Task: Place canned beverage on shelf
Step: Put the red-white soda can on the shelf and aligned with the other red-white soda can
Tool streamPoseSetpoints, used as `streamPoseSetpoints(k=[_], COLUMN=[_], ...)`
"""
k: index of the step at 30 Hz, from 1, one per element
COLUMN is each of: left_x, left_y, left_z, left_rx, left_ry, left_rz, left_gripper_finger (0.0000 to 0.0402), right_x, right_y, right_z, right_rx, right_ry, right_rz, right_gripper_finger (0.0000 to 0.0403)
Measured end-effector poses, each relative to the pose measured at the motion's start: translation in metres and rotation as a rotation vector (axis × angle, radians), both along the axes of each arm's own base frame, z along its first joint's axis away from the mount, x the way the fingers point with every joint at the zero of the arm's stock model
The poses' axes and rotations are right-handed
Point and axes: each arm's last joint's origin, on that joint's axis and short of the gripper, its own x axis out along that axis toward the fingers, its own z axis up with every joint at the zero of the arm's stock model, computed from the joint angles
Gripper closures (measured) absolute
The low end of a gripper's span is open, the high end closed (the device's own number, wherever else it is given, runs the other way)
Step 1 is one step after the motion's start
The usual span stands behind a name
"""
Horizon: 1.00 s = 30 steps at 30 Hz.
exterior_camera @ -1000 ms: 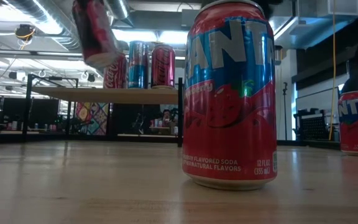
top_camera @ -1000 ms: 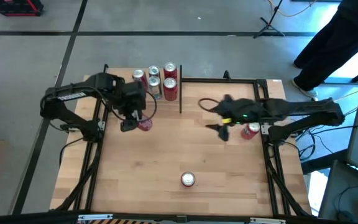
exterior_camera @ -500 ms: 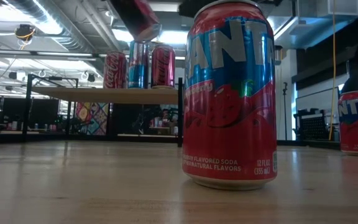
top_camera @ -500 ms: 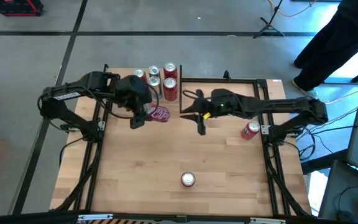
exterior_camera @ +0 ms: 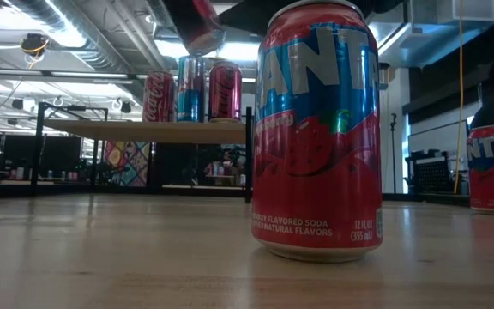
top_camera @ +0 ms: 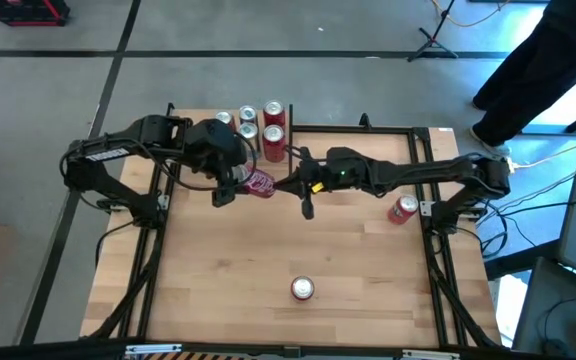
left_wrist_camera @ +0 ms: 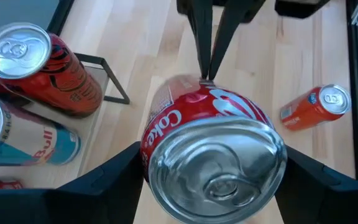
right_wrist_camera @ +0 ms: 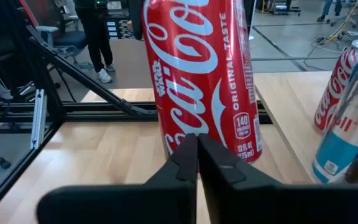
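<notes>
Coke can (left_wrist_camera: 213, 149) between left tool (left_wrist_camera: 210, 186) fingers

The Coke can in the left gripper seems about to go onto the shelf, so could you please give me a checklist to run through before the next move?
1. Left gripper holds the Coke can, one finger on each side: ok.
2. Can upright for placing: not ok; in the high view it lies tilted, its top pointing toward the left arm.
3. Right gripper clear of the can: not ok; it is shut with its fingertips right at the can's side. Contact: cannot tell.
4. Free room on the shelf: cannot tell; the standing cans fill the far end, and the arm covers the near part.
5. Other cans out of the path: ok; the two Fanta cans stand well away.
</notes>
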Motion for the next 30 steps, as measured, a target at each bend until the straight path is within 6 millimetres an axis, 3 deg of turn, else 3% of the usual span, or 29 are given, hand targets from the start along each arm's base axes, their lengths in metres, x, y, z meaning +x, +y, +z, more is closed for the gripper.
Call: streamPoseSetpoints(k=[11,20,30], left_x=[0.003,-0.031,-0.045], left_y=[0.001,0.004,0.051], left_z=[0.003,-0.008,-0.006], left_rx=[0.052,0.104,0.199], left_ry=[-0.046,0.262,0.293], left_rz=[0.018,0.014,-0.089], left_gripper_finger=[0.0135,0.0135,0.0135], right_x=[0.009,-0.018,-0.028], right_y=[-0.001,-0.004,-0.005], right_z=[-0.011,0.010,0.011], right_rx=[0.014,-0.075,0.004], right_ry=[0.003,0.083,0.162], right_rz=[-0.004,-0.069,-0.093], right_gripper_finger=[0.0398,0.0398,0.0397])
